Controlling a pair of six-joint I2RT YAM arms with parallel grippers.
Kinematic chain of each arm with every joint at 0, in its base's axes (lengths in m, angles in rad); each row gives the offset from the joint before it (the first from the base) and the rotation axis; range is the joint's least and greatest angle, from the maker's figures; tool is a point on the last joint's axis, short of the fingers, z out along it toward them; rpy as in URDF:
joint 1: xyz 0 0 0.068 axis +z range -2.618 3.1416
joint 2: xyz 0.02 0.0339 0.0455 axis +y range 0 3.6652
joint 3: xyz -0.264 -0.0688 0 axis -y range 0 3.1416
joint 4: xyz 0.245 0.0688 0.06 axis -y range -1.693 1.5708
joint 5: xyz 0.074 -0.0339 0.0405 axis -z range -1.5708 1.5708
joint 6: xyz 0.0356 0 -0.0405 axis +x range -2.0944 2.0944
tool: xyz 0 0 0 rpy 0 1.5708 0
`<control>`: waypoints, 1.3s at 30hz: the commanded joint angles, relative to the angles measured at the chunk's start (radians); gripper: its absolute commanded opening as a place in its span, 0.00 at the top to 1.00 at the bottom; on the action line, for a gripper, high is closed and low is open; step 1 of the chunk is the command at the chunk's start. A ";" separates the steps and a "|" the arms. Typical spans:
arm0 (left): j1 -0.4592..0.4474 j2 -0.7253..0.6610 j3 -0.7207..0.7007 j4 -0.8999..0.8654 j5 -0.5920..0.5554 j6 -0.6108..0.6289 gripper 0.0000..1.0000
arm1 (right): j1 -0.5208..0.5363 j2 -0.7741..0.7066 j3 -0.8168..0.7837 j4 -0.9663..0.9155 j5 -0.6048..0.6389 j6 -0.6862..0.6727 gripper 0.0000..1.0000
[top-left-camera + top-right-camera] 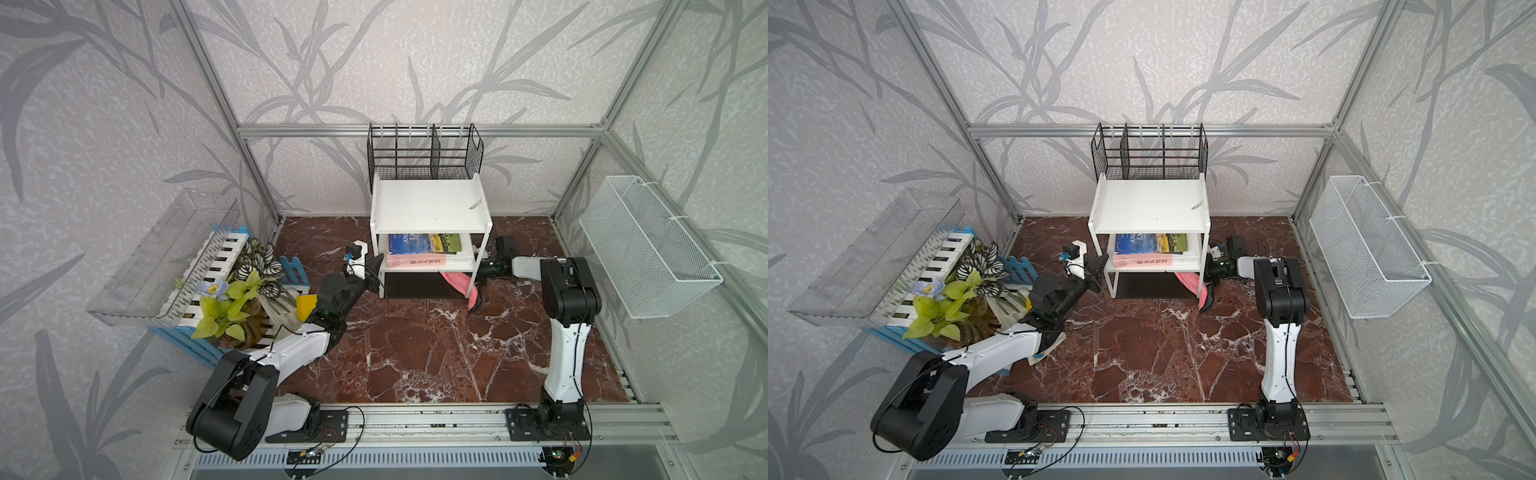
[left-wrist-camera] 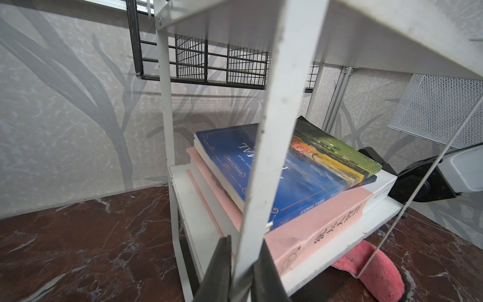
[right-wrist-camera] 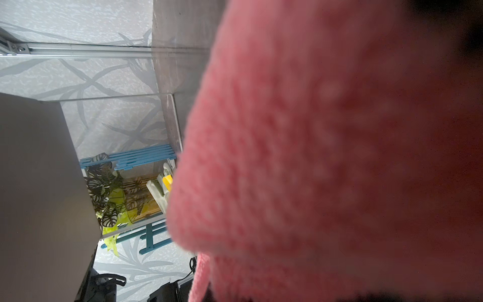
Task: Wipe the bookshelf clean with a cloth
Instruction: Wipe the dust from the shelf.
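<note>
Both arms rise from the rail along the near edge of the red-brown marble surface (image 1: pixel 415 353) and reach toward its far edge.

The left hand (image 1: pixel 376 270) is closed on the front left leg of the bookshelf (image 1: pixel 428 205). In the left wrist view its two dark fingers (image 2: pixel 218 269) sit one on each side of that white leg, tight against it.

The right hand (image 1: pixel 478 282) is low at the front right leg, clamped on the pink cloth (image 1: pixel 455 281). The cloth lies partly under the lower board at the bookshelf's right front corner. Its free end trails onto the surface just forward of the right leg. Seen from the right wrist, the cloth (image 3: pixel 326 157) fills most of the picture as a blurred fuzzy mass.

The bookshelf stands at the middle of the far edge. Its lower board carries a blue book (image 1: pixel 409 243) lying flat on a thicker pink book (image 1: pixel 415 260). A small grey scrap (image 1: pixel 475 204) lies on the top board near its right edge.

A blue-and-white planter (image 1: pixel 232 291) with leafy plants sits at the left edge. Behind the bookshelf, a black wire rack (image 1: pixel 424 153) hangs on the frame at the back wall. A white mesh basket (image 1: pixel 648 249) hangs on the right wall, beyond the right edge.
</note>
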 commanded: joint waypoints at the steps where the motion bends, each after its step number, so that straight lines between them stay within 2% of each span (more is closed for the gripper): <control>1: 0.047 0.090 0.041 -0.092 -0.154 -0.191 1.00 | 0.056 0.056 0.058 -0.029 -0.023 0.021 1.00; 6: 0.045 0.106 0.055 -0.116 -0.165 -0.186 1.00 | 0.066 0.060 -0.001 0.214 -0.116 0.202 1.00; 9: 0.046 0.101 0.055 -0.121 -0.174 -0.178 1.00 | 0.054 0.084 -0.016 0.245 -0.133 0.243 1.00; 13: 0.048 0.092 0.054 -0.127 -0.189 -0.175 1.00 | 0.004 0.090 -0.035 0.197 -0.097 0.217 1.00; 16: 0.050 0.079 0.050 -0.133 -0.208 -0.170 1.00 | -0.069 0.046 -0.110 0.256 -0.016 0.275 1.00; 18: 0.051 0.075 0.049 -0.134 -0.210 -0.164 1.00 | -0.084 0.028 -0.128 0.307 -0.029 0.310 1.00; 23: 0.052 0.091 0.059 -0.135 -0.190 -0.168 1.00 | 0.022 0.094 0.044 0.108 -0.083 0.188 1.00; 29: 0.050 0.125 0.076 -0.134 -0.153 -0.176 1.00 | 0.096 0.158 0.128 0.181 -0.100 0.284 1.00; 33: 0.052 0.138 0.080 -0.131 -0.154 -0.175 1.00 | 0.113 0.184 0.129 0.188 -0.098 0.307 1.00; 39: 0.052 0.103 0.061 -0.134 -0.205 -0.166 1.00 | 0.054 0.128 -0.005 0.349 -0.027 0.426 1.00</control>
